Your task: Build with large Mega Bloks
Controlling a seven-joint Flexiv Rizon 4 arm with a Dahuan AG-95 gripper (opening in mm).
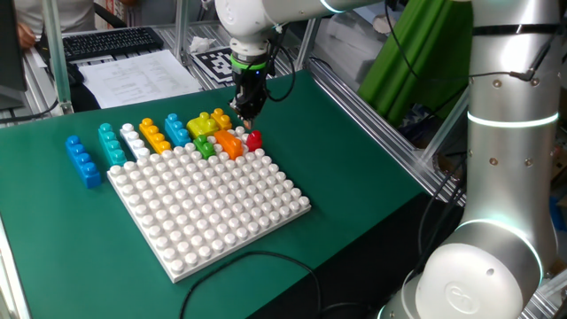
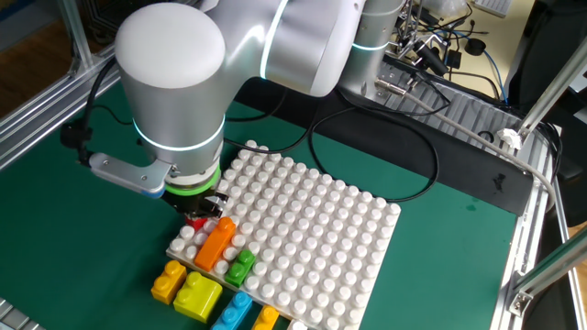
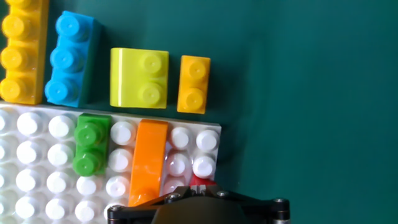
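The white studded baseplate [image 1: 213,208] carries a green brick [image 3: 91,144], a smooth orange brick [image 3: 148,162] and a red brick [image 3: 204,180] at its corner. My gripper [image 3: 198,187] is shut, fingertips pressed together right over the red brick [image 1: 254,139], which it partly hides; nothing is held between the fingers. In one fixed view the gripper [image 1: 246,115] hangs above that corner. On the green mat beside the plate lie a yellow brick [image 3: 194,84], a lime brick [image 3: 140,78], a blue brick [image 3: 71,57] and a long yellow brick [image 3: 22,50].
Further loose bricks line the plate's far edge: white [image 1: 133,140], teal [image 1: 111,143] and a long blue one [image 1: 84,159]. The arm's big body [image 2: 183,82] overhangs the plate's corner. A black cable [image 2: 385,156] runs along the mat. Papers and a keyboard [image 1: 111,42] sit behind.
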